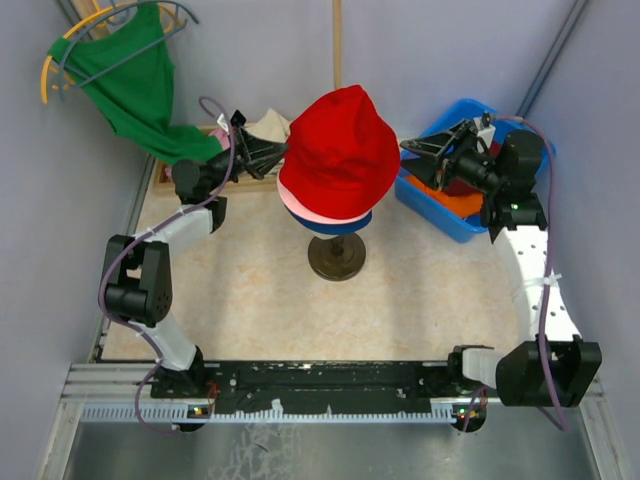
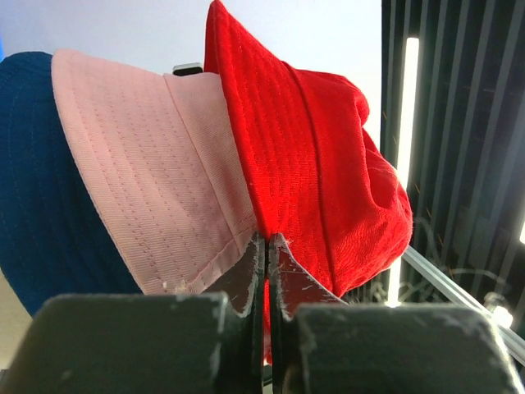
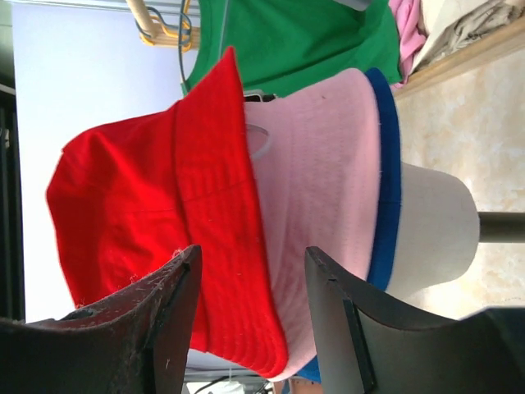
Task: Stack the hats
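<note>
Far left, seen from above: green garment (image 1: pixel 130 90) on a yellow hanger (image 1: pixel 60 55), draped down toward the left arm.

Left gripper (image 1: pixel 268 155): level with the hat stack, pointing right, at the left edge of the red hat (image 1: pixel 340 135). In the left wrist view, pressed together on the red brim, with a strip of red cloth pinched between the jaws.

Centre: three hats stacked on a stand (image 1: pixel 337 258), upright on the tabletop (image 1: pixel 250 300).
- Red hat uppermost.
- Pink hat (image 1: pixel 296 211) directly beneath.
- Blue hat (image 1: pixel 340 227) lowest.

From above, only the brims of the lower two visible. In the right wrist view, white head of the stand showing below the blue brim, on a thin post.

Right gripper (image 1: pixel 418 148): just right of the red hat, pointing left. In the right wrist view, fingers half open, with the red brim and pink crown visible through the gap. Contact with the cloth not discernible.

Right: blue bin (image 1: pixel 445 225) beneath the right arm, orange hat (image 1: pixel 460 202) inside.
</note>
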### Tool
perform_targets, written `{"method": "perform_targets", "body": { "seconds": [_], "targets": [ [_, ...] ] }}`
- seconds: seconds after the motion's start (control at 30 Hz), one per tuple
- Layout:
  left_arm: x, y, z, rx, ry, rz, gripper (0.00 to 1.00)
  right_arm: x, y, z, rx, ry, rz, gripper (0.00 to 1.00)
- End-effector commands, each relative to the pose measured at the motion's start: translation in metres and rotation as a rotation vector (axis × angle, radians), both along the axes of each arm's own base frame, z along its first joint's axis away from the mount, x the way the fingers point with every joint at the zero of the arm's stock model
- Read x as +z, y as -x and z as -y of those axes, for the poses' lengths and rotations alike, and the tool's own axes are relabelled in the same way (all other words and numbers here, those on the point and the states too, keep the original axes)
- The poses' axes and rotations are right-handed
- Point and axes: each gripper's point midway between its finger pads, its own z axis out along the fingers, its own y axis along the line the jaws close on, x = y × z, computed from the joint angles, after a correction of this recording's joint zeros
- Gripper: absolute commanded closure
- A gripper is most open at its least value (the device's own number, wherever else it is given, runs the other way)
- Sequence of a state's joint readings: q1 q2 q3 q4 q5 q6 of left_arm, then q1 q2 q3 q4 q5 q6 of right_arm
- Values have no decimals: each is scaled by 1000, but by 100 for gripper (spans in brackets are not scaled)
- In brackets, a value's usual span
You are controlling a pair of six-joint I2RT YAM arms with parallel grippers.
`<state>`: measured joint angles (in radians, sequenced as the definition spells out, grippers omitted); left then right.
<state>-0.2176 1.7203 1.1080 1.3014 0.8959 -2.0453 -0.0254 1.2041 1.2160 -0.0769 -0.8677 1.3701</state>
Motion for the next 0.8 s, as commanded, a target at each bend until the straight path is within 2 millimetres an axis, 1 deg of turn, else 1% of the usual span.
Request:
{"method": "perform_targets", "body": {
  "seconds": [0.0, 0.17, 0.3, 0.4, 0.53, 0.63, 0.77],
  "targets": [
    [0, 6, -1, -8, -23, 37, 100, 17, 9, 0, 23, -2, 138, 47],
    [-2, 4, 0, -8, -26, 36, 100, 27, 0, 0, 30, -52, 188, 47],
    [-5, 3, -1, -6, -27, 27, 99, 27, -8, -2, 50, -86, 182, 47],
    [-6, 1, -1, -3, -24, 22, 99, 24, -12, -10, 79, -120, 159, 47],
    [-4, -2, 0, 0, -23, 24, 99, 25, -10, -19, 111, -159, 150, 48],
    [-5, -4, 1, 1, -26, 21, 99, 23, -10, -19, 116, -176, 145, 52],
    [-8, -6, 1, 0, -29, 16, 99, 21, -13, -18, 100, -191, 145, 66]
  ]
}}
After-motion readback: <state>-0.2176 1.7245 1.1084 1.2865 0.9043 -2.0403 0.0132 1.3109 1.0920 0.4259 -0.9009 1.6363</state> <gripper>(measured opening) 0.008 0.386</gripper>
